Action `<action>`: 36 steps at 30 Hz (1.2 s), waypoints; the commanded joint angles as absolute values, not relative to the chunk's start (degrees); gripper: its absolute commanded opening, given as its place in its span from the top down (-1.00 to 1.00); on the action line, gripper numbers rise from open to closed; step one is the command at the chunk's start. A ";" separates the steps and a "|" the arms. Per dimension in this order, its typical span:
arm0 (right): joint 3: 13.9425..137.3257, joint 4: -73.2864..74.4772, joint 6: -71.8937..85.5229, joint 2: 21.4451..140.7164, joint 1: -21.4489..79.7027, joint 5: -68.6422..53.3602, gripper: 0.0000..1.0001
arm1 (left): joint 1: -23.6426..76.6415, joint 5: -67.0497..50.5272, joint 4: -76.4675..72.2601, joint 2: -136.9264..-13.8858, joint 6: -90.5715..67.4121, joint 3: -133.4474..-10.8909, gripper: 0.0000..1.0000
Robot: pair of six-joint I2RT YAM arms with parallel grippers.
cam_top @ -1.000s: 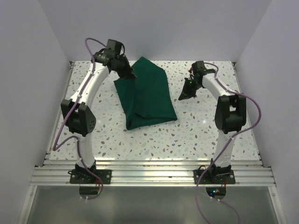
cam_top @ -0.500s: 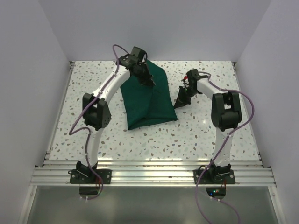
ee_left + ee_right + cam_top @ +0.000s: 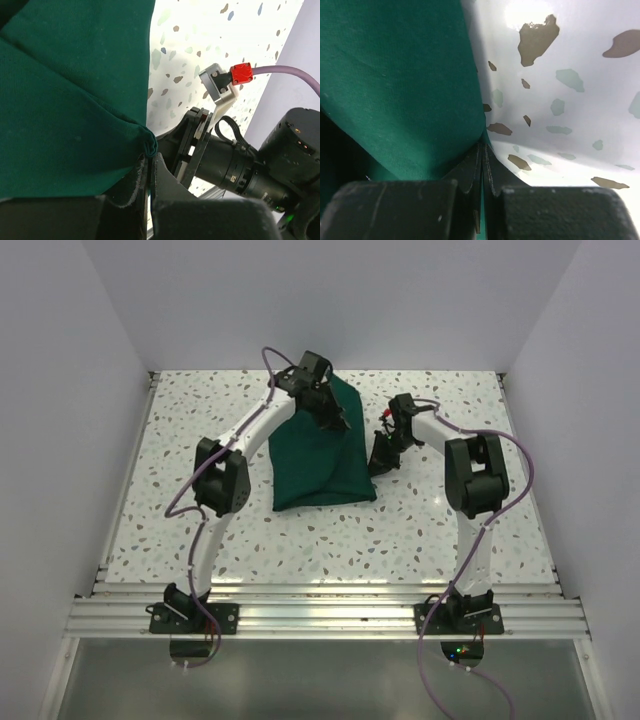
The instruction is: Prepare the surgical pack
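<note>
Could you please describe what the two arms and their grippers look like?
The left arm and the right arm are built alike: curved white links joined by chunky black joint housings, on black bases. The left gripper and the right gripper are black, each with two flat fingers. A purple cable loops along each arm, one ending in a red plug.

Speckled white tabletop; plain pale walls; aluminium rails along near edge.

Dark green drape fills the left. Left gripper, jaws closed, pinches a bunched fold at its edge. Speckled table beyond. Right arm close beside, with red plug and purple cable.
</note>
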State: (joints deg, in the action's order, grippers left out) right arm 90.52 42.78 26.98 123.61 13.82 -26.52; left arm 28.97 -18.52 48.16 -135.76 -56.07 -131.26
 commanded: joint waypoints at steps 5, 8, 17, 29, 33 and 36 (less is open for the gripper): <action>91.93 42.10 27.77 124.36 15.82 -29.18 1.00 | 31.37 -22.59 38.85 -138.25 -60.47 -135.09 1.00; 92.29 42.36 27.86 124.89 16.17 -29.09 1.00 | 31.90 -22.94 38.76 -138.87 -60.56 -134.65 1.00; 93.07 43.06 27.95 124.72 16.17 -28.74 1.00 | 33.92 -24.52 37.88 -140.36 -59.77 -133.24 0.99; 94.30 47.81 27.16 119.97 8.97 -24.70 1.00 | 34.81 -23.32 40.86 -134.39 -49.67 -130.07 0.24; 96.33 48.69 27.59 119.27 8.88 -24.87 1.00 | 32.62 -14.61 41.92 -126.93 -41.15 -126.24 0.09; 99.30 49.65 28.04 120.67 8.88 -23.38 1.00 | 26.82 -9.59 41.66 -120.25 -38.42 -119.12 0.07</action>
State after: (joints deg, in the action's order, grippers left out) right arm 95.00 47.35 27.42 123.92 7.88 -24.60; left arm 33.19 -17.23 41.69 -131.00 -45.32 -123.15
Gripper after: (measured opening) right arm 0.009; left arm 0.460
